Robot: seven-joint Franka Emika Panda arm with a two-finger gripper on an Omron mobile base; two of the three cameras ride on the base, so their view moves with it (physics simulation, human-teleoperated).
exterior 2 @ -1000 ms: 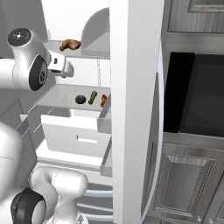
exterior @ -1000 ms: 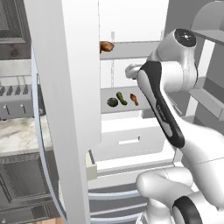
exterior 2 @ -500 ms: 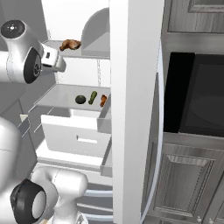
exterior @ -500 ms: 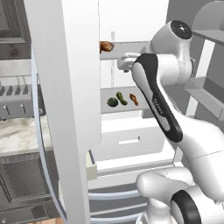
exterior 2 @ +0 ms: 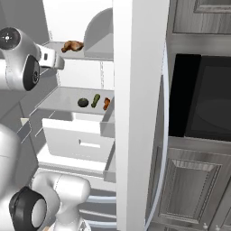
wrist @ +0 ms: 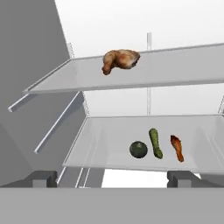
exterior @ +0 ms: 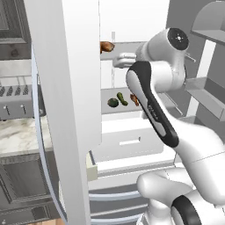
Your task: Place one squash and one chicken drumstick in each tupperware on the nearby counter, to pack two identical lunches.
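**Arm swung up and back toward top shelf; food unmoved**

Raised and pulled left in right base view versus a second ago, elbow now high; base cameras unshifted. Gripper (wrist: 112,179) facing into open fridge, jaws spread wide, nothing between them, fingertips (wrist: 43,178) well apart at bottom of hand view.

Plump drumstick (wrist: 120,60) lying on top shelf (wrist: 175,72), near its back left part in hand view; same piece seen at (exterior: 106,46) and (exterior 2: 72,45).

On lower shelf (wrist: 105,144), three items in a row, close but apart: round squash (wrist: 138,149), long squash (wrist: 155,143) just beside it, slim drumstick (wrist: 176,147) beyond that. Same row in left base view: round squash (exterior: 113,102), long squash (exterior: 122,99), slim drumstick (exterior: 134,99) partly behind arm. In right base view: (exterior 2: 83,102), (exterior 2: 95,100), (exterior 2: 106,103), the last at shelf's edge next to door.

White drawer (exterior 2: 79,137) pulled out under lower shelf, also at (exterior: 125,138). Fridge door (exterior: 66,110) open, blocking much of left base view. Marble counter (exterior: 19,136) left of door, toaster (exterior: 17,103) standing on it. Dark oven (exterior 2: 205,101) right of fridge, panelled cabinet (exterior 2: 189,189) below. Tupperware not told apart anywhere.
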